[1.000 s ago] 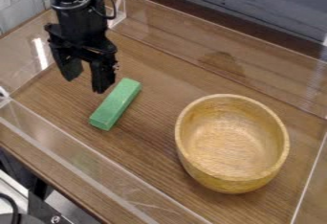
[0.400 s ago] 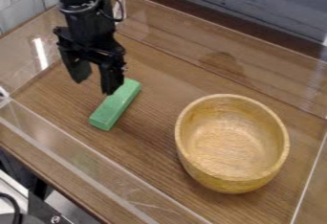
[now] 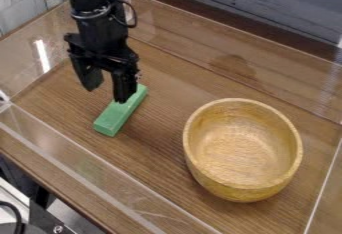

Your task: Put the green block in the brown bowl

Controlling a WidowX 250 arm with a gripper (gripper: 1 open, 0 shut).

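Note:
The green block (image 3: 118, 113) lies flat on the wooden table, a bright green bar angled from lower left to upper right. My black gripper (image 3: 104, 81) hangs just above its upper end, open, with one finger (image 3: 124, 84) over the block's far tip and the other off to the left. Nothing is between the fingers. The brown bowl (image 3: 242, 148) sits upright and empty to the right of the block, a round light wooden bowl with a thick rim.
Clear acrylic walls (image 3: 54, 148) fence the table on the left, front and back. A dark table edge (image 3: 40, 203) runs along the bottom left. A grey panelled wall (image 3: 267, 8) stands behind.
The gripper has moved right and a little down toward the block's upper end, staying open. Block and bowl have not moved.

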